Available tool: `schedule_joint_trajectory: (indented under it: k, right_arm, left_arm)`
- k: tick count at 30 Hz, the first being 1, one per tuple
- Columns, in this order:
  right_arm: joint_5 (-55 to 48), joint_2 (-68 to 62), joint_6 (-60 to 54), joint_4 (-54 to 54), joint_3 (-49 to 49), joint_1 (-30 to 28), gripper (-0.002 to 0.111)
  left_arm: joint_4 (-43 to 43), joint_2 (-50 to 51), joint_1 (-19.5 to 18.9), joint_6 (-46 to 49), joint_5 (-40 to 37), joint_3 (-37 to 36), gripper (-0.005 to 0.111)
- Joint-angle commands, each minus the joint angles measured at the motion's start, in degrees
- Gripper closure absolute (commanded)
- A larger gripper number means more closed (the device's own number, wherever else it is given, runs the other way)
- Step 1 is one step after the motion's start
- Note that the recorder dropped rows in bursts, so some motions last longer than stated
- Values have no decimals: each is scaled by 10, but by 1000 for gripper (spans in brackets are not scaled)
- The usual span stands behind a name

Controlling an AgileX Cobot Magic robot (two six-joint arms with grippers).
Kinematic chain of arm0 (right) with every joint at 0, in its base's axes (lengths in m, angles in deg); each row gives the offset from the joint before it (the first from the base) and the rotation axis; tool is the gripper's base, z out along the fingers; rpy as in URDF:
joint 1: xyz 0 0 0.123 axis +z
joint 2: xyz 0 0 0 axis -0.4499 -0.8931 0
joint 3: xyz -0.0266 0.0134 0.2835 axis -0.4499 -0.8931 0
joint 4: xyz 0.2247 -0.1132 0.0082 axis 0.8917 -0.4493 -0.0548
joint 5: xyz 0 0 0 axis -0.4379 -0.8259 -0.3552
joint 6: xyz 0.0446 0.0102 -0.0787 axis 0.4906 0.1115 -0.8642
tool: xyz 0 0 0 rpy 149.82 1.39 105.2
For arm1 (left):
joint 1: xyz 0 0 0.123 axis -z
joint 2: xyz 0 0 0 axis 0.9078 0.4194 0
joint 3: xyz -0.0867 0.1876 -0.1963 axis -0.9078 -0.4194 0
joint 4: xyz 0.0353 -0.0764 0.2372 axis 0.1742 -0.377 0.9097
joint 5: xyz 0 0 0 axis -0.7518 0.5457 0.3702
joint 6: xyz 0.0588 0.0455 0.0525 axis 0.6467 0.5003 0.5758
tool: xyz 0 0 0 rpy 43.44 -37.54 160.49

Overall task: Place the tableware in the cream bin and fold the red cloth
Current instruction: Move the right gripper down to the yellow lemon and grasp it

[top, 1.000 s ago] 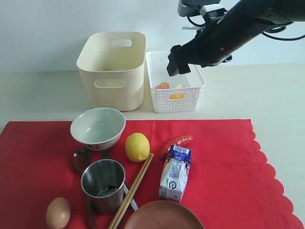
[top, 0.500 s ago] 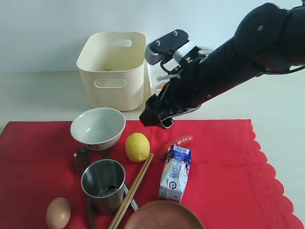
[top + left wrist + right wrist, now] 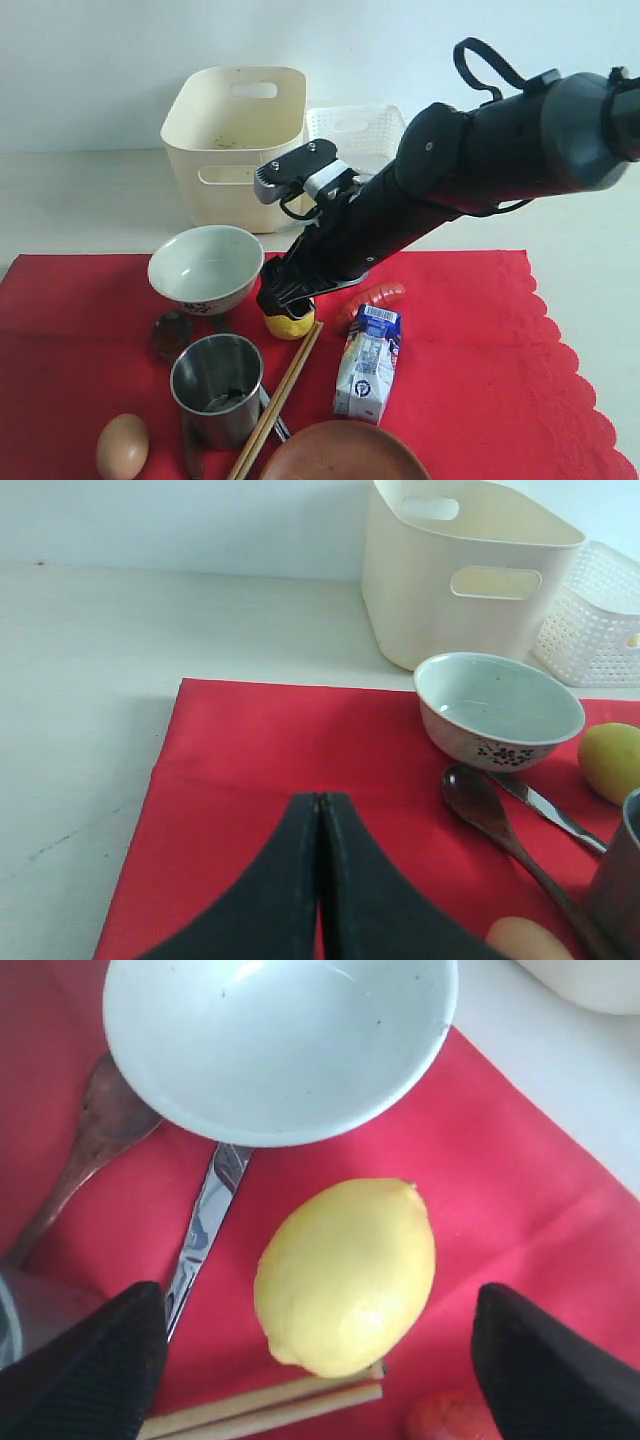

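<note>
We see a bright red cloth (image 3: 480, 380), a cream bin (image 3: 270, 195) and a white basket (image 3: 350, 125) with a lattice pattern. The bowl (image 3: 500, 710) is white, with small dark flowers near its base. The lemon (image 3: 345, 1275) is yellow, the spoon (image 3: 475, 795) dark brown, the carton (image 3: 366, 365) blue and white.

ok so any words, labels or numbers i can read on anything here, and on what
Milk carton: blue and white printed label, all too small and blurred to read.
White bowl: dark marks low on its outside are a pattern, not lettering.
No legible text anywhere else in these views.
</note>
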Motion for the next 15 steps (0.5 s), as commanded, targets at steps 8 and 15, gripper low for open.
schedule_joint_trajectory:
  k: [8, 15]
  right_arm:
    - [15, -53, 26, -8, 39, 1, 30]
    - [24, -67, 27, -10, 39, 1, 30]
  left_arm:
    - [-1, -3, -2, -4, 6, -1, 107]
    - [-1, -3, -2, -4, 6, -1, 107]
